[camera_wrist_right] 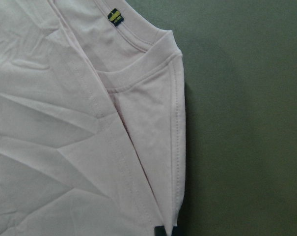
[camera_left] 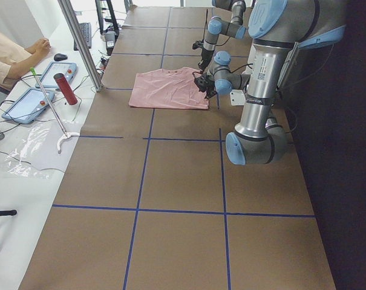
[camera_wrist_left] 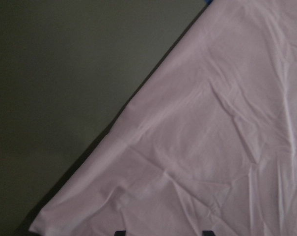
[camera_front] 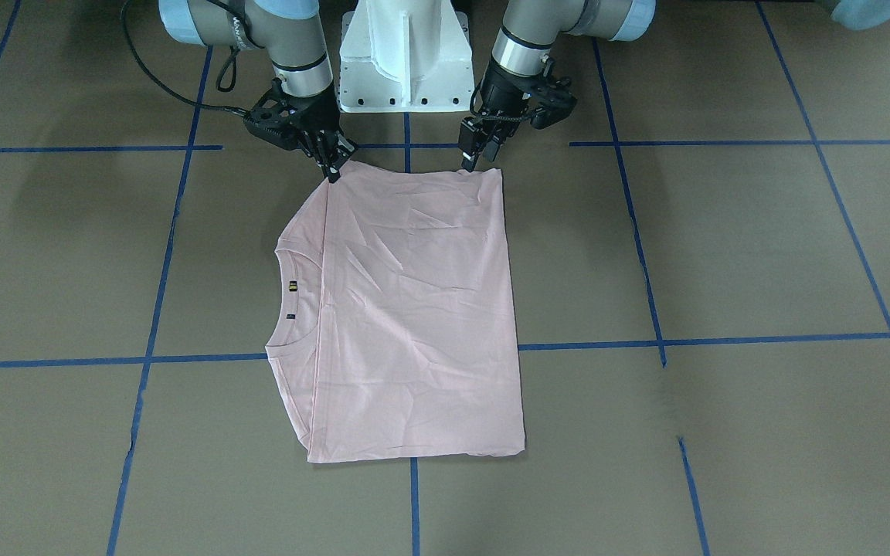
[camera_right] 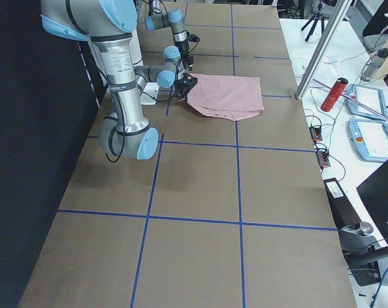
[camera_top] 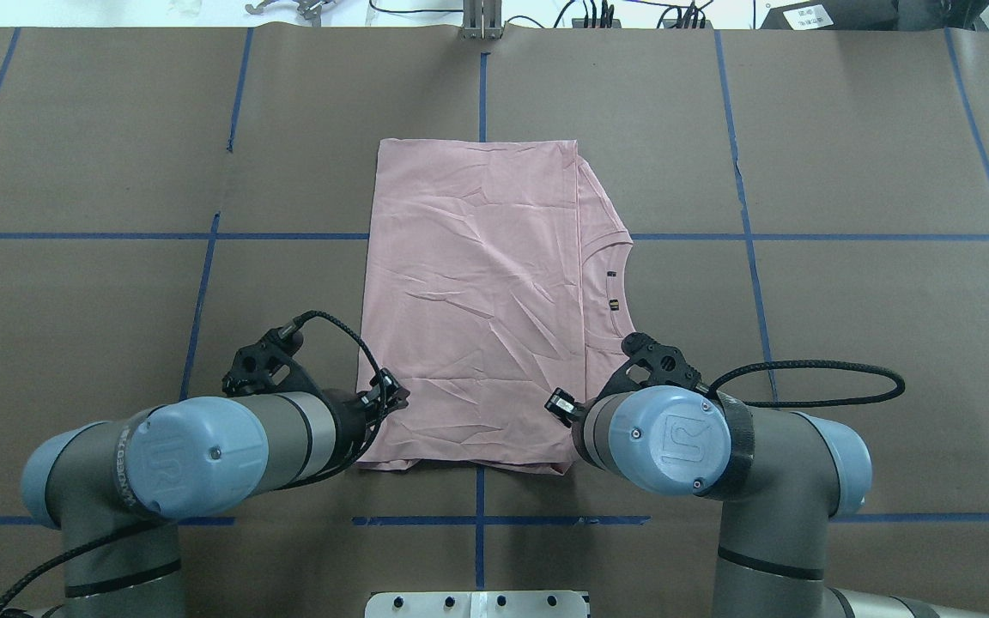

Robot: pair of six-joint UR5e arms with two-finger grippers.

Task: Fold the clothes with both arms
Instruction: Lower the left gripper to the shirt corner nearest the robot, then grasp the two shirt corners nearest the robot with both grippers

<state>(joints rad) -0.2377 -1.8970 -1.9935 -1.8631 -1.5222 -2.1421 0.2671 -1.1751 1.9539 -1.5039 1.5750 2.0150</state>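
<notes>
The pale pink T-shirt [camera_front: 414, 309] lies folded flat on the brown table, its ribbed collar [camera_front: 290, 286] toward my right arm's side. Its print is hidden. My left gripper [camera_front: 474, 158] hovers at the shirt's near corner; in the left wrist view its two fingertips stand apart over the fabric [camera_wrist_left: 212, 123], open. My right gripper [camera_front: 333, 170] is at the other near corner. In the right wrist view its tips [camera_wrist_right: 164, 231] are together on the shirt's seamed edge [camera_wrist_right: 175, 147], below the collar label [camera_wrist_right: 115, 16]. In the overhead view both wrists cover the shirt's [camera_top: 477, 292] near corners.
The white pedestal base [camera_front: 406, 54] stands just behind the shirt's near edge. Blue tape lines [camera_front: 406, 143] grid the table. Past the far edge are a metal post [camera_left: 80, 42], a red bottle [camera_left: 65, 89], tablets and a seated operator [camera_left: 13, 57].
</notes>
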